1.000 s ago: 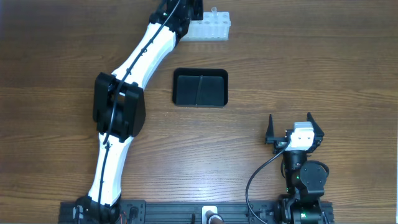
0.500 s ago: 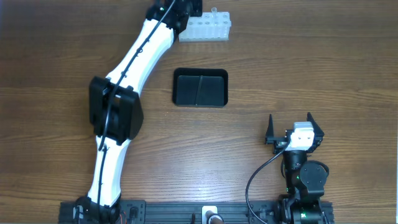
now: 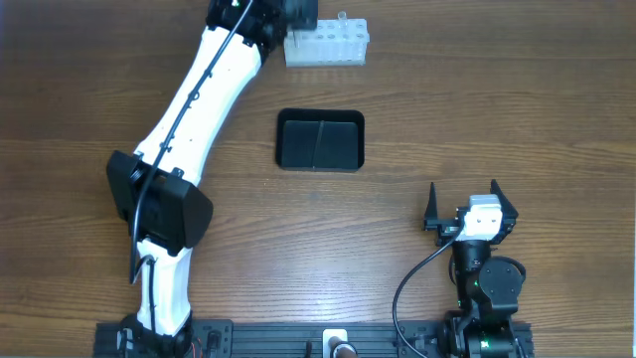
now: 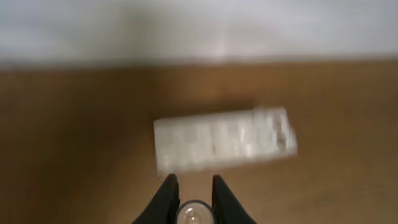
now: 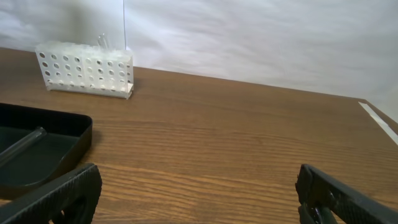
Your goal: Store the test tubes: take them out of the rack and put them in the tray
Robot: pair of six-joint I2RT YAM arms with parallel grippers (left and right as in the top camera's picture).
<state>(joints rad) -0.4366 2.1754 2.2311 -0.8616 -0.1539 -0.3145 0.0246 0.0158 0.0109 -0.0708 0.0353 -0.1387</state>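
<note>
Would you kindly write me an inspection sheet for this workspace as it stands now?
Surface: wooden table, bare wood grain.
Job's things: white rack at the far edge, standing tube upright in it; black tray near the middle, stored tube lying inside.
Clutter: nothing seen.
Grippers: left gripper near the rack, shut on what looks like a clear held tube; right gripper open, close to its base.
Cables: black cable loops beside the right arm's base; another runs along the left arm.
Surroundings: white backdrop behind the table.
</note>
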